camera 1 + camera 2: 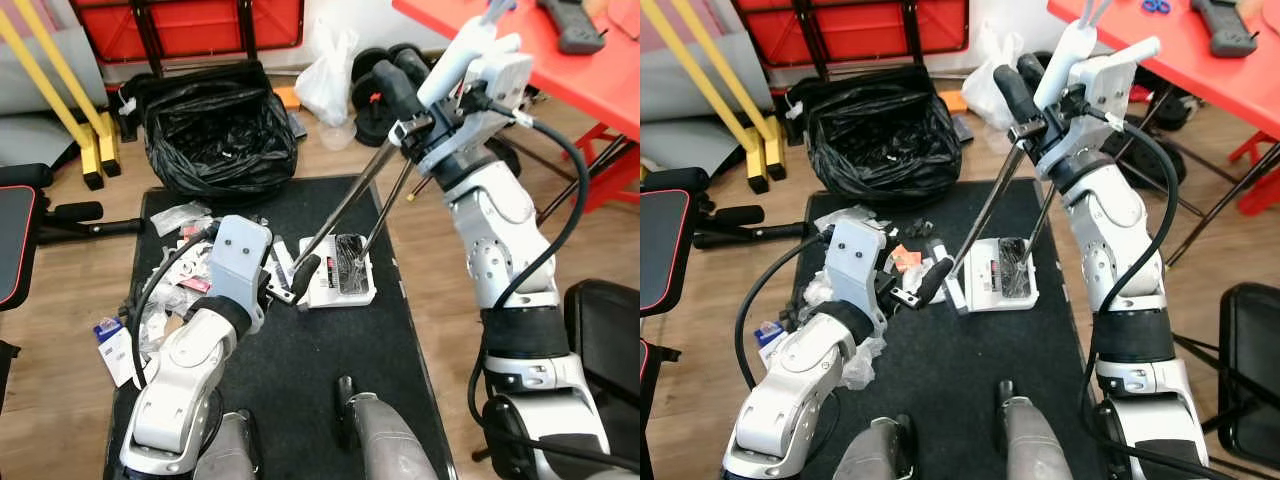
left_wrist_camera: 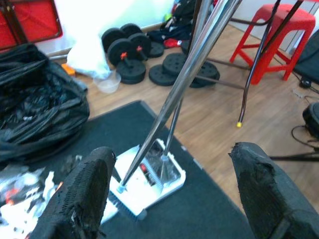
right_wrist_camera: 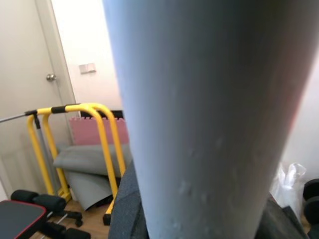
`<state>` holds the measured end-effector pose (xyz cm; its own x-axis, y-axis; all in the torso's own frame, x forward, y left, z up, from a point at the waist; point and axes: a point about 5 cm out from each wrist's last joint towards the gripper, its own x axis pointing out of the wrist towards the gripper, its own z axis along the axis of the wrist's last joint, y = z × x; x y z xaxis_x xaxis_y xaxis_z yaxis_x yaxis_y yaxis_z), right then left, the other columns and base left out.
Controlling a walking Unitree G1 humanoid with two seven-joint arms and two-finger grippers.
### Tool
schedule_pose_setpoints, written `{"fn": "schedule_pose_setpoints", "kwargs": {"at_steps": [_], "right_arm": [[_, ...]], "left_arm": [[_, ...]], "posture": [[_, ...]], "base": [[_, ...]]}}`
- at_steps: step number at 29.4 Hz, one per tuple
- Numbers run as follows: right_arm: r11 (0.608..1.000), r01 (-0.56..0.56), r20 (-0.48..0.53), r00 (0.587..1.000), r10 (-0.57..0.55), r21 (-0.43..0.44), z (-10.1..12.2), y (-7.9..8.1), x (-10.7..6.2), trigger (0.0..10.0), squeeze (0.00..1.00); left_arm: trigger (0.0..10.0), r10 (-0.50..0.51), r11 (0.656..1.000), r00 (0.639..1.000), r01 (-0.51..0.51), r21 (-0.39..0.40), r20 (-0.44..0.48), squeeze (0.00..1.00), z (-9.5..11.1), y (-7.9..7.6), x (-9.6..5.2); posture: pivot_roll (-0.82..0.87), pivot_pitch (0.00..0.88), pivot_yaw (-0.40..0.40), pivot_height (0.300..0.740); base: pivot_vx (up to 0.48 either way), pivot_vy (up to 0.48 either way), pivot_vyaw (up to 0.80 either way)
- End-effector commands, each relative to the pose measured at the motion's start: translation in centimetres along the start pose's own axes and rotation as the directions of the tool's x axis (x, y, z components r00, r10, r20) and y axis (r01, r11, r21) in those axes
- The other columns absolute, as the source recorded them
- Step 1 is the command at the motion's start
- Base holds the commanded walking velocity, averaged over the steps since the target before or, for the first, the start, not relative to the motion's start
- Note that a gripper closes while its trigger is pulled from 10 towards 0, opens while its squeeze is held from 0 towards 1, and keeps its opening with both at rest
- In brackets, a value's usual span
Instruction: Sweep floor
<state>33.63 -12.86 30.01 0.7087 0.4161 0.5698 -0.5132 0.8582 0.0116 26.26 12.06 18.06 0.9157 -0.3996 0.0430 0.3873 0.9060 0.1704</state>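
Note:
Two steel shafts, the broom shaft (image 1: 345,200) and the dustpan shaft (image 1: 385,210), slope down from my raised right gripper (image 1: 400,105), which is shut on their pale handles (image 3: 209,119). Their lower ends meet the white dustpan (image 1: 340,272), which lies on the black mat (image 1: 300,380) with dark bits in it. My left gripper (image 1: 293,283) hovers high above the floor, open, with the broom shaft (image 2: 169,104) running beyond its fingertips (image 2: 79,199) without touching them. Crumpled paper and wrappers (image 1: 175,270) litter the mat's left side.
An open black rubbish bag (image 1: 220,135) stands at the mat's far end. Behind it are a white plastic bag (image 1: 325,80) and dumbbell weights (image 1: 375,85). A red table (image 1: 560,60) is at right, a black chair (image 1: 610,340) below it, a yellow rack (image 1: 70,110) and bench (image 1: 15,240) at left.

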Motion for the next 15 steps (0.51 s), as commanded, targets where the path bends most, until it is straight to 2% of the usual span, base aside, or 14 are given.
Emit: {"fn": "schedule_pose_setpoints", "kwargs": {"at_steps": [1,6,15], "right_arm": [[1.000,-0.019,0.032,0.999,0.019,-0.017,0.7,0.3,-0.1,10.0,0.00],[0.998,-0.032,0.000,0.999,0.032,-0.052,0.4,0.6,-0.2,10.0,0.00],[0.995,-0.041,-0.039,0.999,0.038,-0.090,0.4,1.1,-0.4,10.0,0.00]], "left_arm": [[10.0,0.005,1.000,1.000,-0.005,-0.023,-0.022,0.00,-0.6,-0.1,-0.1],[10.0,0.032,0.997,0.999,-0.033,-0.065,-0.022,0.00,-0.5,0.3,0.0],[10.0,0.074,0.993,0.997,-0.073,-0.089,0.011,0.00,-0.1,0.9,0.9]], "posture": [[-0.15,0.323,-0.129,0.740],[-0.16,0.310,-0.137,0.740],[-0.17,0.253,-0.150,0.740]], "base": [[0.000,0.000,0.00],[0.000,0.000,0.00],[0.000,0.000,0.00]]}}
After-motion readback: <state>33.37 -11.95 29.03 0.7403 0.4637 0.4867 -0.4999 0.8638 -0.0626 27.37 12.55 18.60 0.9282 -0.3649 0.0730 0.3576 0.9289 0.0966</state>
